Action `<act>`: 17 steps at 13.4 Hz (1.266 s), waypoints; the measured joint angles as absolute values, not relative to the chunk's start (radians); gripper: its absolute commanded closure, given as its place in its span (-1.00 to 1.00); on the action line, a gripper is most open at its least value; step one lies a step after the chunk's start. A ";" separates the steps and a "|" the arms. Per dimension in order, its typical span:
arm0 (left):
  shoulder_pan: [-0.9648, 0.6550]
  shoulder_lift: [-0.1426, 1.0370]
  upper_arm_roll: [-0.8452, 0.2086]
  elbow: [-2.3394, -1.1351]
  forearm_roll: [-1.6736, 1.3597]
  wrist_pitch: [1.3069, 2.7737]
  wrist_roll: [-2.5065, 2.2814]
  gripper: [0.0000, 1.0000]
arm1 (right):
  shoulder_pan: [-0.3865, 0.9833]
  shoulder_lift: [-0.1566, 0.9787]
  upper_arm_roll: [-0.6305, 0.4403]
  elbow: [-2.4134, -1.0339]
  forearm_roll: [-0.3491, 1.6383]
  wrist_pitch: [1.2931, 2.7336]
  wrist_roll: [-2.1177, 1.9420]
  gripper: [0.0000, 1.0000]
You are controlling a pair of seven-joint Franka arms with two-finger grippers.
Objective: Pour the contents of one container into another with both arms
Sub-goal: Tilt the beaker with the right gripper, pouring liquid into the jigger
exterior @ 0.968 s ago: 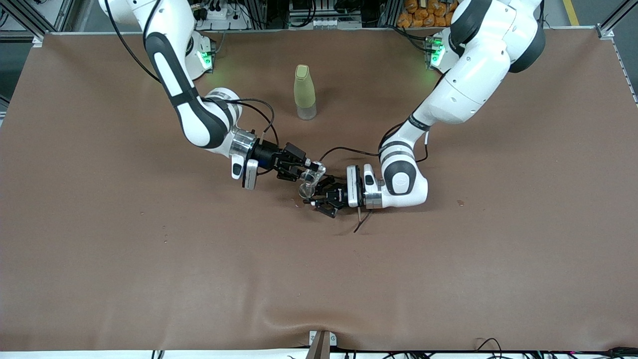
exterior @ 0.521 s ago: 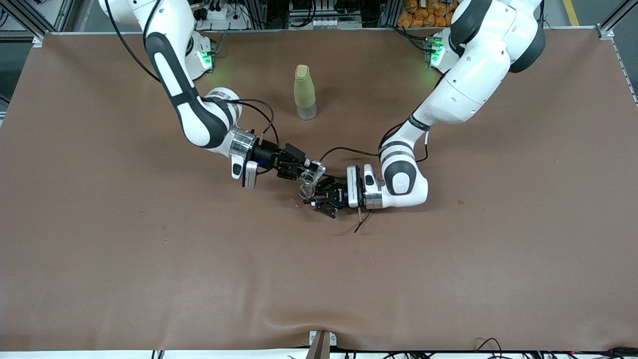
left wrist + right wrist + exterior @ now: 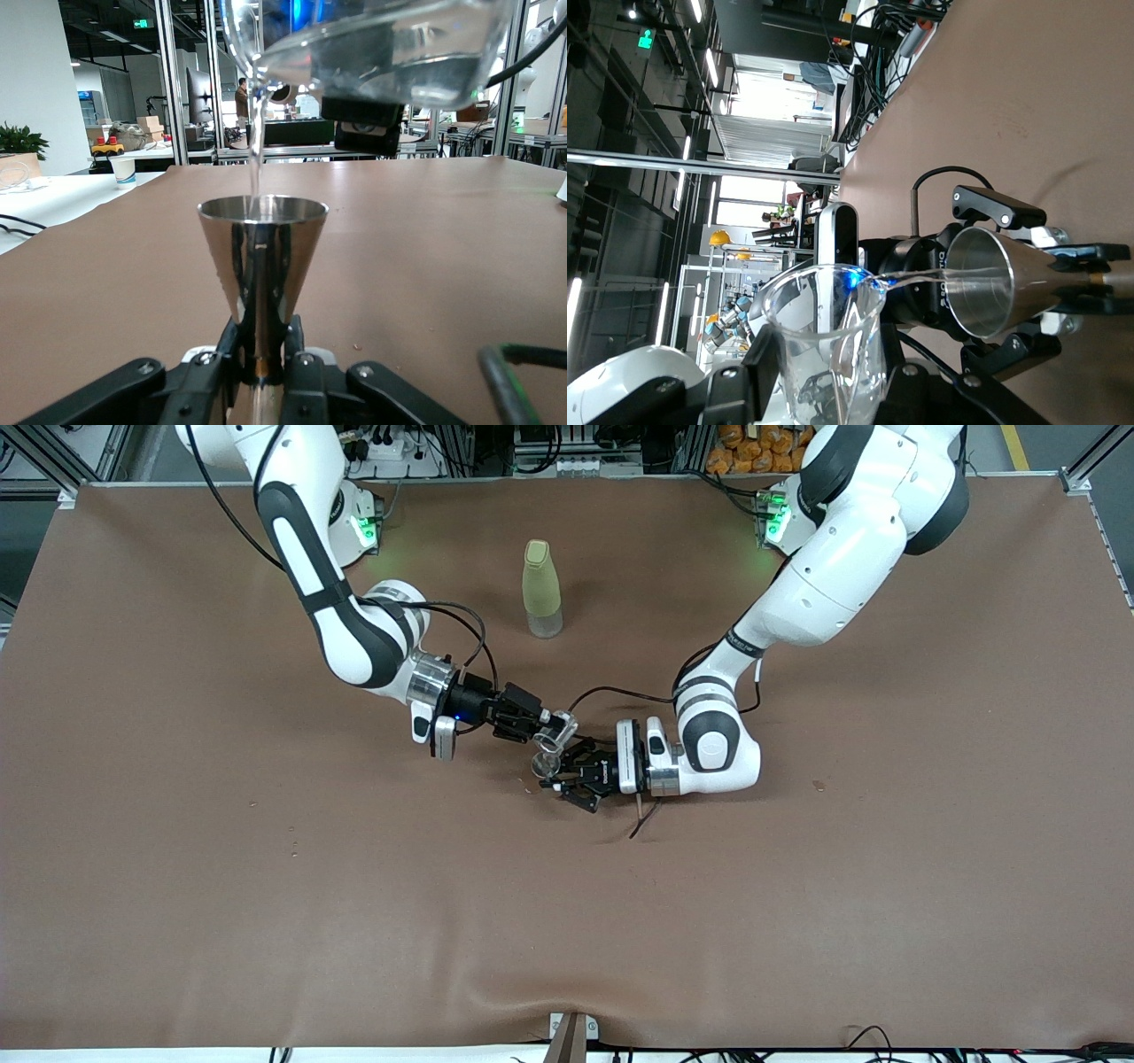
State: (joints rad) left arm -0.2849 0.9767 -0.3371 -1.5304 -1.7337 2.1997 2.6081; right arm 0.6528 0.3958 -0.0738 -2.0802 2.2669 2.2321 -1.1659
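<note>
a: where are we w/ the pour?

b: mid-pour, we judge. right claw (image 3: 551,726) is clenched on the glass cup (image 3: 556,732), tipped over the jigger (image 3: 541,764). in the left wrist view a thin stream runs from the cup's lip (image 3: 257,80) down into the jigger's round rim (image 3: 262,210).

a: and the jigger, who has it?

b: left claw (image 3: 558,784) is grasping it at the waist, upright, low over the surface (image 3: 567,921) near the middle. fingers (image 3: 217,363) pinch the narrow neck on both sides. the right wrist view shows the same thing: stream crossing from cup (image 3: 824,354) to jigger mouth (image 3: 983,283).

a: done vs left?

b: done: both containers picked up, brought together, cup tilted, liquid flowing. left: liquid is visible in the cup, so we finish emptying it, tip it back upright, then prob. set both down. can't tell how full the jigger is; its inside isn't visible to us.

a: anything else on the surface?

b: yellow-green bottle (image 3: 541,589) standing farther from the front cam, well apart, untouched. a few small specks on the surface near the jigger; can't tell if they're drips.
</note>
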 measured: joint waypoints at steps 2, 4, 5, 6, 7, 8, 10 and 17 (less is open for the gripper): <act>-0.285 0.978 -0.337 -1.530 -1.734 2.200 2.608 1.00 | 0.653 0.396 -0.074 -2.080 2.268 2.233 -1.142 0.67; -0.285 0.979 -0.337 -1.530 -1.734 2.200 2.608 1.00 | 0.653 0.396 -0.074 -2.080 2.269 2.234 -1.115 0.72; -0.285 0.979 -0.337 -1.530 -1.734 2.200 2.608 1.00 | 0.653 0.396 -0.074 -2.080 2.270 2.235 -1.102 0.72; -0.285 0.980 -0.337 -1.530 -1.734 2.200 2.608 1.00 | 0.653 0.396 -0.074 -2.080 2.270 2.235 -1.081 0.72; -0.285 0.981 -0.337 -1.530 -1.734 2.200 2.608 1.00 | 0.653 0.396 -0.075 -2.080 2.271 2.235 -1.059 0.72; -0.285 0.983 -0.337 -1.530 -1.734 2.200 2.608 1.00 | 0.653 0.396 -0.075 -2.080 2.271 2.235 -1.037 0.72; -0.284 0.985 -0.337 -1.530 -1.734 2.200 2.608 1.00 | 0.653 0.396 -0.075 -2.080 2.271 2.235 -1.009 0.71; -0.285 0.986 -0.337 -1.530 -1.734 2.200 2.608 1.00 | 0.653 0.396 -0.075 -2.080 2.271 2.235 -0.910 0.73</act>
State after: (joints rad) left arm -0.2847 0.9864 -0.3368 -1.5304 -1.7337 2.1997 2.6080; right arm 0.6529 0.3958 -0.0750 -2.0800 2.2714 2.2350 -0.9104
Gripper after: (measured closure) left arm 0.789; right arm 0.498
